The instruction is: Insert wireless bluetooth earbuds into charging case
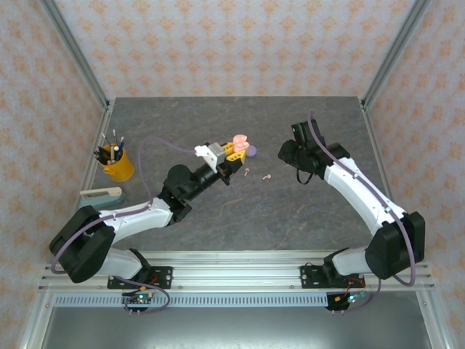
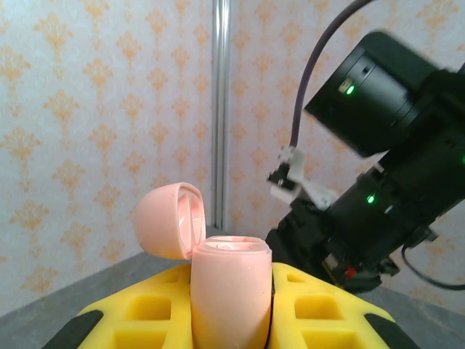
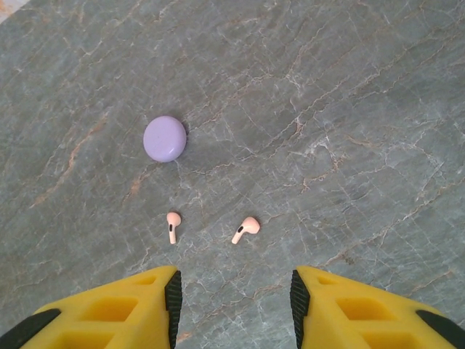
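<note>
My left gripper (image 2: 231,309) is shut on a pale pink charging case (image 2: 231,287), held upright between its yellow fingers (image 2: 142,320) with the lid (image 2: 171,218) hinged open to the left. From above, that case (image 1: 239,141) hangs over the table's middle. Two pale pink earbuds (image 3: 173,225) (image 3: 246,229) lie apart on the table just ahead of my right gripper (image 3: 236,305), which is open with nothing between its fingers. They show from above as small specks (image 1: 248,172) (image 1: 267,176). A shut lilac case (image 3: 165,138) lies beyond them.
A yellow cup of pens (image 1: 116,162) stands at the table's left side, with a grey-green block (image 1: 102,195) in front of it. The right arm (image 2: 392,182) stands close ahead of the left gripper. Patterned walls close in the table on three sides.
</note>
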Action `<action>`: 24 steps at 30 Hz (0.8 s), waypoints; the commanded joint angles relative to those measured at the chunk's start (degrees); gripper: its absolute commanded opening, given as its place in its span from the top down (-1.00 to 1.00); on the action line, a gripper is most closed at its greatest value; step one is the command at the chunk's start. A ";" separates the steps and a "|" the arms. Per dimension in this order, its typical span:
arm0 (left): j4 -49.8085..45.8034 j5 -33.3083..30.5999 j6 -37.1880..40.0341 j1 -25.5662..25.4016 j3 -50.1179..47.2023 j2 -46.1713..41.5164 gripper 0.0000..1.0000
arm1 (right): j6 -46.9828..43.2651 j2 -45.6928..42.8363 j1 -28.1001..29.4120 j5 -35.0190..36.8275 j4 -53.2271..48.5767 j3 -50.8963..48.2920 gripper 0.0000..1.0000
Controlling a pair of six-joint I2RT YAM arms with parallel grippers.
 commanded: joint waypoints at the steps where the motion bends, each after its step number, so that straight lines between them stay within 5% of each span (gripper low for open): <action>1: 6.63 -1.01 1.21 -0.24 -2.02 -0.80 1.00 | 1.15 0.74 -0.15 0.53 1.10 2.13 0.09; 14: 7.22 -2.02 1.58 -0.07 -4.22 -0.96 1.00 | 0.65 1.58 -0.13 -0.56 1.07 4.14 0.09; 24: 11.83 0.71 -5.22 2.51 -3.67 3.26 1.00 | -0.25 0.30 -0.23 -0.51 0.83 2.69 0.10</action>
